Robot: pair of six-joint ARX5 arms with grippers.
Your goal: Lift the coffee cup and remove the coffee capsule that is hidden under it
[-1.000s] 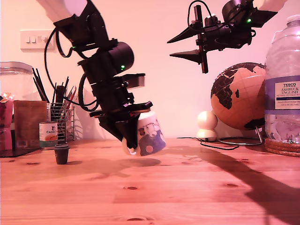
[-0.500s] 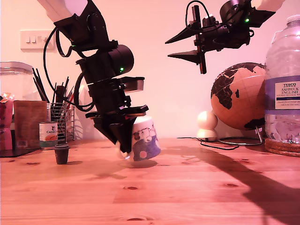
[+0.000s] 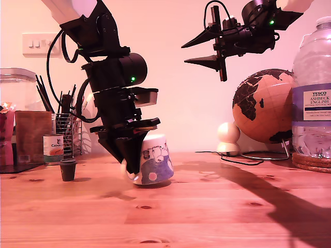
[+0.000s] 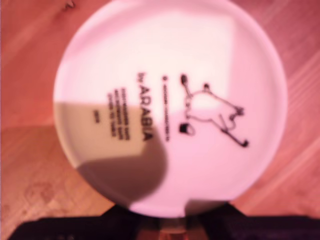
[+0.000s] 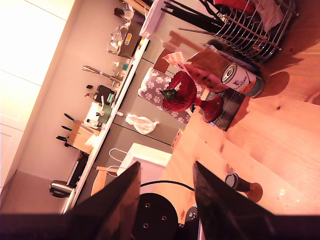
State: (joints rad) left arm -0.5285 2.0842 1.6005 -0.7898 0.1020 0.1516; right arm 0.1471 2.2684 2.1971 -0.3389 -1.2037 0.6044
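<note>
The coffee cup (image 3: 154, 159), white with dark cartoon drawings, is upside down and slightly tilted, its rim at or just above the wooden table (image 3: 207, 212). My first gripper (image 3: 135, 168) is shut on the side of it towards the exterior view's left. The first wrist view looks onto its printed base (image 4: 170, 105), with the dark fingers (image 4: 125, 225) at the cup's edge. The coffee capsule (image 3: 68, 169), small and dark, stands uncovered on the table at the exterior view's left, also seen in the second wrist view (image 5: 240, 183). My second gripper (image 3: 199, 51) hangs open high at the exterior view's right, holding nothing.
A small tin can (image 3: 53, 148), a wire holder of pens (image 3: 70, 129) and a glass jar (image 3: 15, 82) stand at the exterior view's left. A globe (image 3: 264, 106), a white ball-shaped object (image 3: 228, 135) and a large water bottle (image 3: 313, 88) stand at its right.
My first gripper has carried the cup down and towards the exterior view's left, and the cup has turned more upright over the table. My second gripper has barely moved.
</note>
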